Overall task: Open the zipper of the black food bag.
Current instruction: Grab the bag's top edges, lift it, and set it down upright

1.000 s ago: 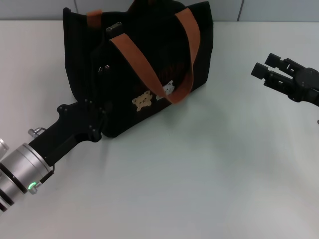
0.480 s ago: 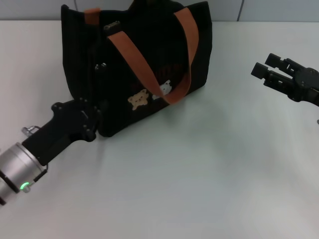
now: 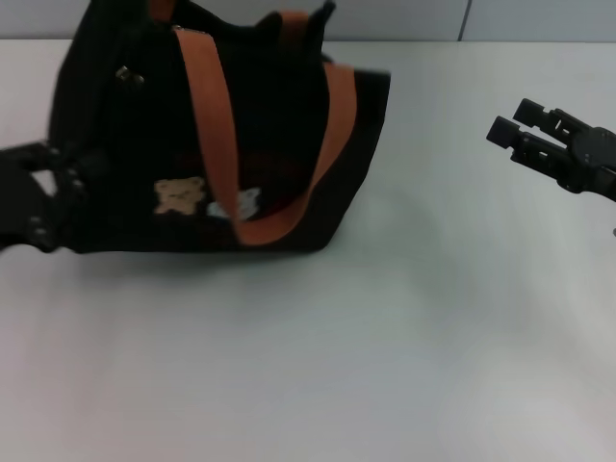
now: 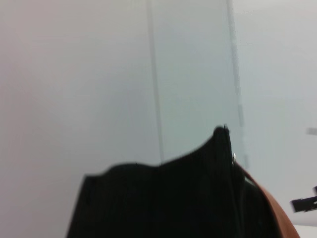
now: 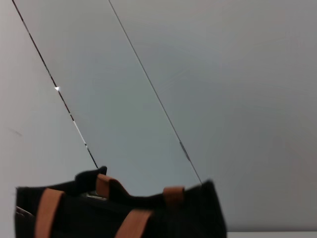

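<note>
The black food bag (image 3: 279, 144) stands at the table's left, its long side with the bear patch (image 3: 180, 194) facing me and its orange straps (image 3: 204, 115) draped down that side. My left gripper (image 3: 43, 197) sits at the bag's left end, dark against the fabric, shut on the bag. A small silver piece (image 3: 125, 74) glints near the top left; I cannot tell if it is the zipper's pull. The right wrist view shows the bag (image 5: 188, 218) from afar, with a pale glint (image 5: 94, 196) on its top. My right gripper (image 3: 517, 123) hovers open at the far right, well away from the bag.
A white table (image 3: 366, 346) spreads in front and to the right of the bag. A pale panelled wall (image 5: 198, 89) stands behind it. The left wrist view is filled low down by black fabric (image 4: 163, 198) and a strap (image 4: 267, 208).
The bag has swung and slid left with my left gripper, and its long side now faces me. The left arm has pulled back almost out of view. The right arm has not moved.
</note>
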Available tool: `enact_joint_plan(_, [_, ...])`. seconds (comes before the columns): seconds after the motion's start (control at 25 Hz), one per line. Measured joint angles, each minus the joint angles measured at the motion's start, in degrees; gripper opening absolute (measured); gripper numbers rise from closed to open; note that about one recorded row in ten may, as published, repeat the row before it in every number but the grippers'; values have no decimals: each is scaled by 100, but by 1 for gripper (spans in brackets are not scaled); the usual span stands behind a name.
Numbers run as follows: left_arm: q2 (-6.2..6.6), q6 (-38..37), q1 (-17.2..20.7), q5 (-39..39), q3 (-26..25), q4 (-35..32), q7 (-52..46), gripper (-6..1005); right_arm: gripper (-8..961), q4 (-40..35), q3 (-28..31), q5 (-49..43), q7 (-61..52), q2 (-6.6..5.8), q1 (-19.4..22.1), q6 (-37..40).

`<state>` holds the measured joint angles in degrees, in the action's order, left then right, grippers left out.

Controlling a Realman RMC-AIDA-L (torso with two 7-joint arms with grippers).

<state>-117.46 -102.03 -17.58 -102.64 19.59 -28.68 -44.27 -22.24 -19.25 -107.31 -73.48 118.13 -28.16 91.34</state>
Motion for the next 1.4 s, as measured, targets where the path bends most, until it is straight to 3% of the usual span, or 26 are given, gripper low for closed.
enact_joint_plan(0.24, [81,-849,-93,47,-23,-1857,-1007,107,827,64,0,7,0,0,-31,12])
enact_joint_plan(0.36, [-23,-1051,-215,102,76,-2868,-1515,106,827,138,0,8,0,4,-54,15])
enact_joint_plan(0.48, [-114,-1106,-260,178,531,-3407,-1688,104,826,152,0,9,0,46,-58,16])
enact_joint_plan(0.68, [-122,-1040,-231,609,1631,-3528,-1712,99,826,362,-6,14,267,95,-83,15])
enact_joint_plan(1.0, [-131,-477,-298,663,2681,-3385,-1600,92,826,1485,-14,18,2299,143,-384,-321])
enact_joint_plan(1.4, [-137,-439,-248,714,2900,-3366,-1589,87,823,1991,188,199,5039,153,-428,-534])
